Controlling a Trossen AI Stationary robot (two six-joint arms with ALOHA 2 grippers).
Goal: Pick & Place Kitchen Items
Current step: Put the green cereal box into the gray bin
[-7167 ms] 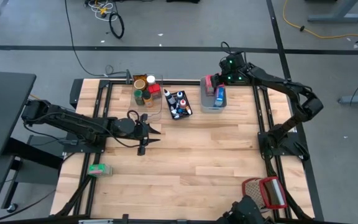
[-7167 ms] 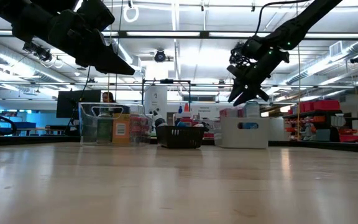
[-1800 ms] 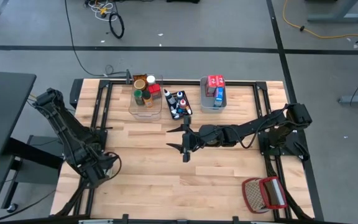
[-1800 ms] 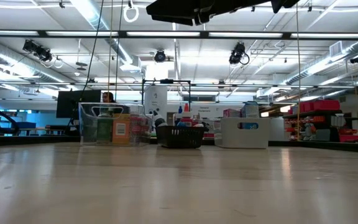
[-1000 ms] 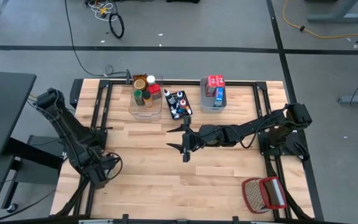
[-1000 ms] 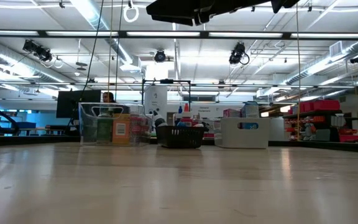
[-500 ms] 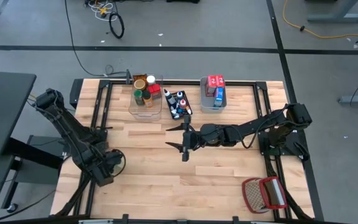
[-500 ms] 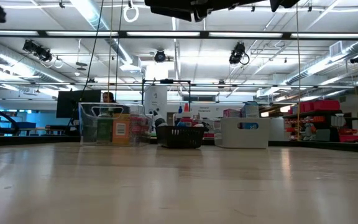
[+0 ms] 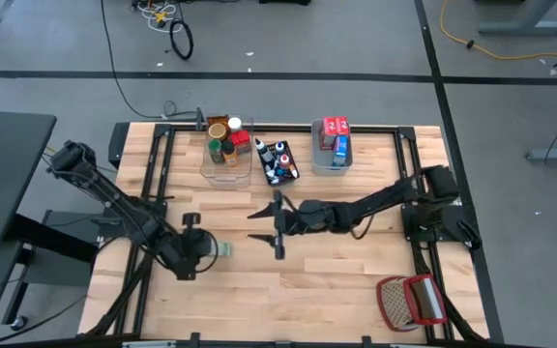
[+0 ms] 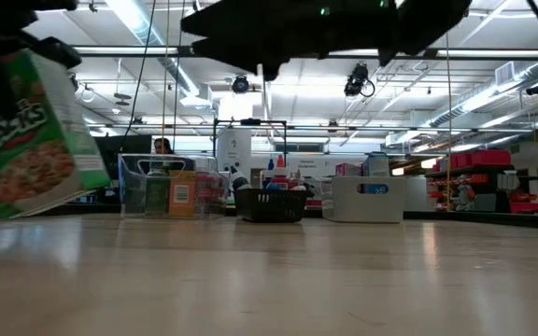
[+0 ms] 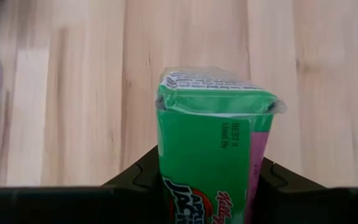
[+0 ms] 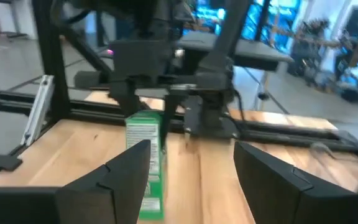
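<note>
A green cereal box [image 9: 222,249] sits in my left gripper [image 9: 211,248], which is shut on it over the near-left part of the table. The low view shows the box [image 10: 35,131] tilted and off the wood. My right gripper [image 9: 269,230] hovers open above the table's middle, facing the box across a gap; its wrist view shows the box [image 12: 145,163] past its spread fingers. More groceries stand in bins at the far edge: jars in a clear one [image 9: 228,145], small tubes in a black one [image 9: 278,162], red and blue boxes in a grey-blue one [image 9: 334,143]. My left gripper pinches the green box between its two fingers, one on each long side [image 11: 166,180] at the end nearest the wrist. The fingers [image 11: 138,177] reach mostly downward from the table's left. The box's sealed flap end [image 11: 216,90] faces the wrist. The box is lifted clear and tilted.
A red-and-white wire basket [image 9: 409,302] sits off the near right corner. Black frame rails [image 9: 162,164] run along the left, right and far edges. Bare wood [image 9: 337,275] spreads across the near half between the arms.
My left gripper has swung from the near-left corner toward the table's middle and slightly toward the far edge, carrying the green box, which is now off the table and visible in the low view. My right gripper has moved from the far-right bin to above the table's middle.
</note>
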